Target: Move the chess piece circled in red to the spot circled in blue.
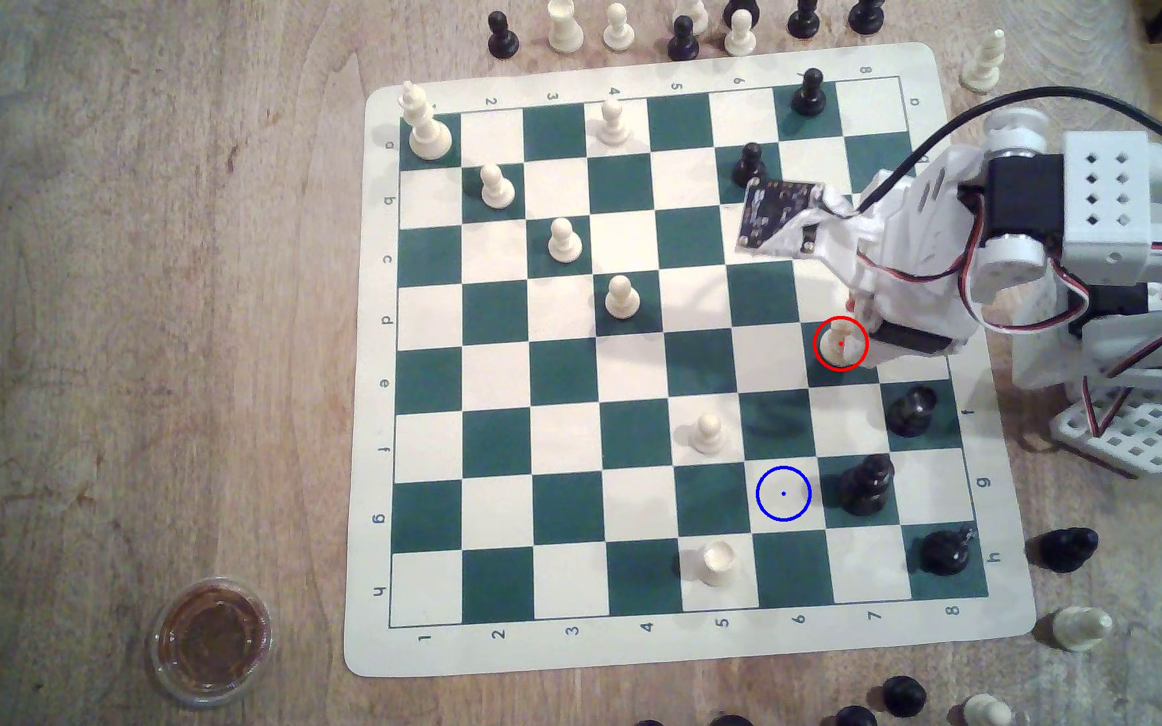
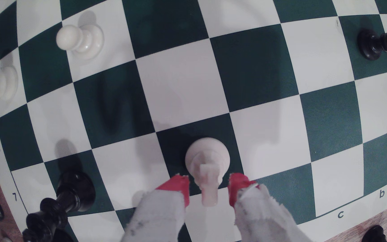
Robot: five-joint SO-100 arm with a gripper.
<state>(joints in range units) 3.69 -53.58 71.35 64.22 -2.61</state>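
Wrist view: knight (image 2: 207,163) upright on green sq, axis vertical, between open end effector (image 2: 208,189) tips w/ gaps.

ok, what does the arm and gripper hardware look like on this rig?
White printed arm with perforated panels, black servo blocks, and red, white and black wires looping between joints. A black cable runs to a dark circuit board at the wrist. The gripper has red-tipped fingers wrapped in frayed white material.

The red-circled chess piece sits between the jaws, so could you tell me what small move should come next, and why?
Probably close the jaws. In the wrist view the red fingertips flank the red-circled chess piece with a gap on each side, and it stands on its green square, far from the blue-circled spot.
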